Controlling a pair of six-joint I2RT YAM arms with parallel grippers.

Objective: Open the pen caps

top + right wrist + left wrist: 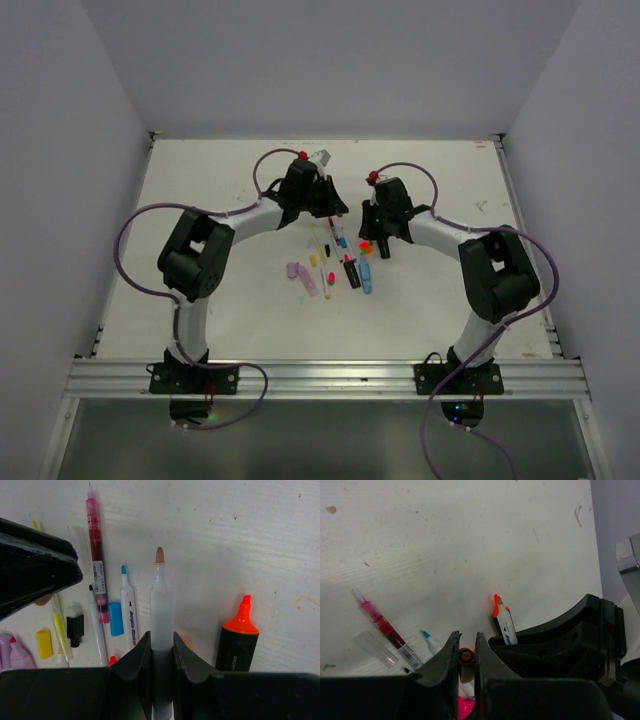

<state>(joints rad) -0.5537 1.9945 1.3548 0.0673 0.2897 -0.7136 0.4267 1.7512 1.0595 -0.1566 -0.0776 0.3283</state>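
Observation:
My right gripper [161, 635] is shut on a white pen [161, 605] whose bare brown tip points away from me. My left gripper [466, 636] is shut on a small brown cap [466, 656], held apart from that pen. In the left wrist view the same white pen [506, 625] pokes out of the right gripper's black body. On the table lie loose pen caps: a blue one [116, 618], a yellow one [44, 643], a black one [75, 625] and a clear one [375, 649]. From above, both grippers [333, 222] [380, 243] hang over the pen pile.
An uncapped orange highlighter [239, 640] lies just right of my right gripper. A pink pen [96, 565], a blue-tipped marker [129, 610] and a lilac highlighter [12, 652] lie to its left. Grey walls [90, 150] stand round the white table [220, 180].

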